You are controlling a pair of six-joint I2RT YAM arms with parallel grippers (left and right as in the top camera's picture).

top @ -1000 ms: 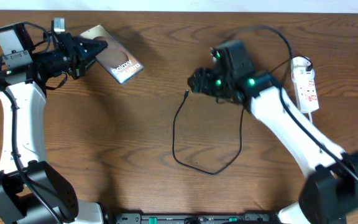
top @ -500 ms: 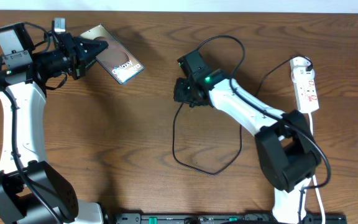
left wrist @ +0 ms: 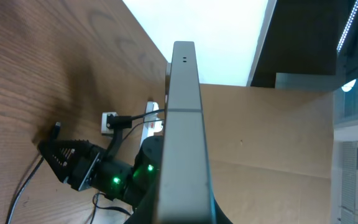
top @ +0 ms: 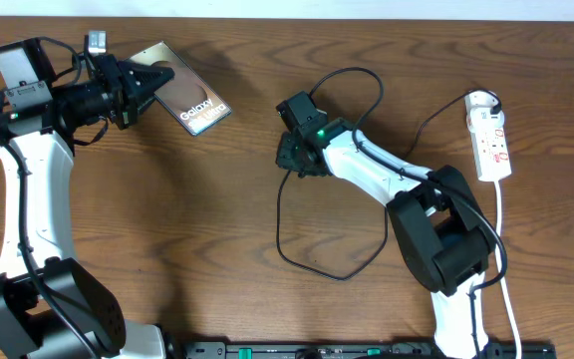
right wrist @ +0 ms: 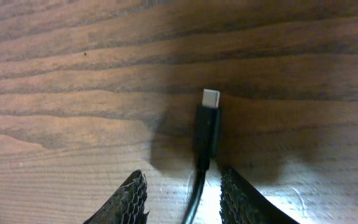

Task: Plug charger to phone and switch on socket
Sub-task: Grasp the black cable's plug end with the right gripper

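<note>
My left gripper (top: 140, 84) is shut on one end of the brown-bronze phone (top: 189, 100) and holds it tilted above the table's far left. The left wrist view shows the phone edge-on (left wrist: 183, 124). The charger is a thin black cable (top: 280, 214) looping across the middle of the table. Its black plug tip (right wrist: 207, 127) lies flat on the wood. My right gripper (right wrist: 185, 196) is open, low over the table, one finger on each side of the cable just behind the plug. In the overhead view the right gripper (top: 292, 155) hides the plug. The white socket (top: 490, 135) lies at the far right.
The socket's white cord (top: 501, 249) runs down the right side toward the table's front edge. The charger cable arcs behind my right arm to the socket. The left wrist view also shows the right gripper (left wrist: 73, 163) and the socket (left wrist: 154, 119) in the distance.
My right gripper has swung left and come down over the charger's plug tip, with the arm now stretched across the table. The left gripper and phone have not moved.
</note>
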